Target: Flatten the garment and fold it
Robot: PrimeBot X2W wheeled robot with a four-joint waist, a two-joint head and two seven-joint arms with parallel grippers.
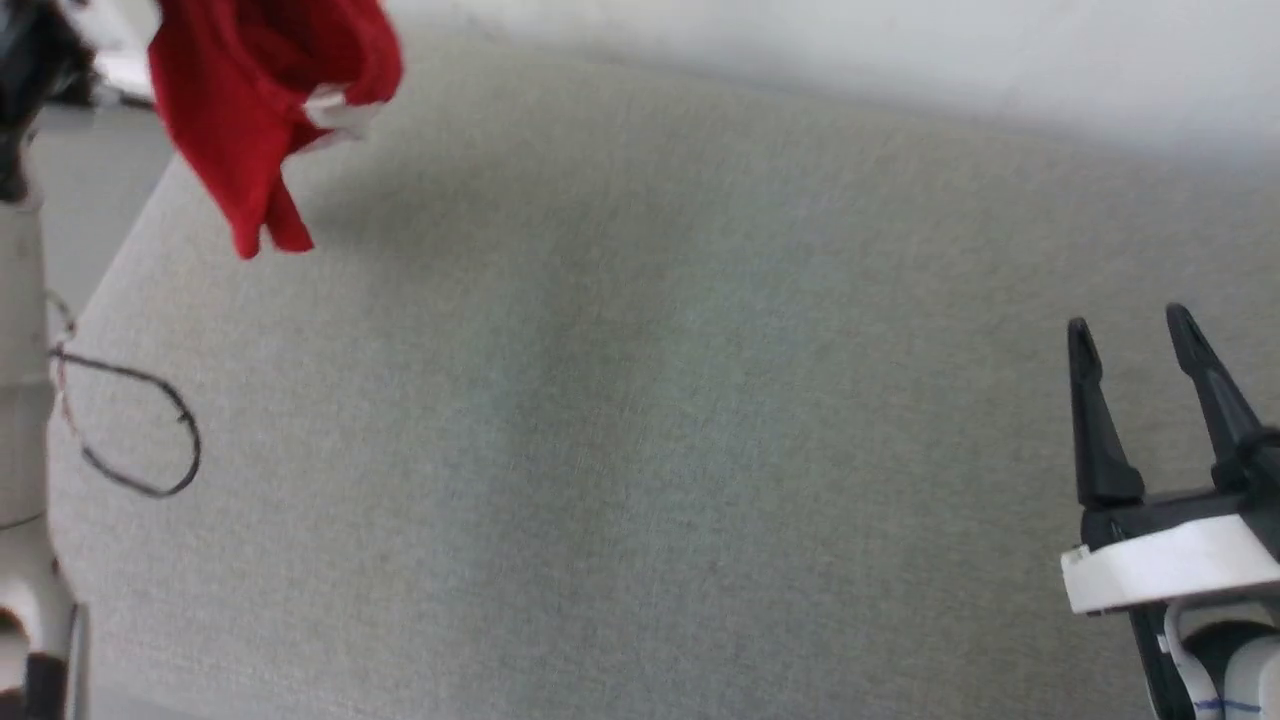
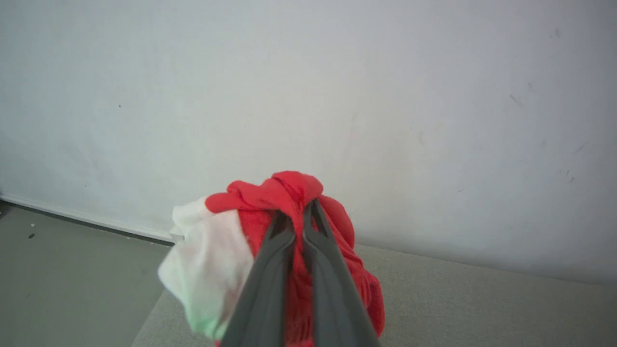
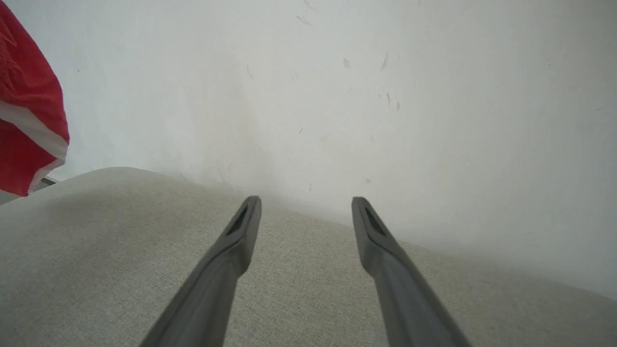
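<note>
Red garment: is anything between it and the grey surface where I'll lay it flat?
Nothing visible does. The red garment hangs bunched from the left gripper over the left corner of the grey surface; the open right gripper is far off to the right.

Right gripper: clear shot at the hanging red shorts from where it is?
Probably yes. The right gripper is open, and bare grey upholstery lies between it and the red shorts dangling from the shut left gripper. It's a long cross-body stretch, though; reach is uncertain.
</note>
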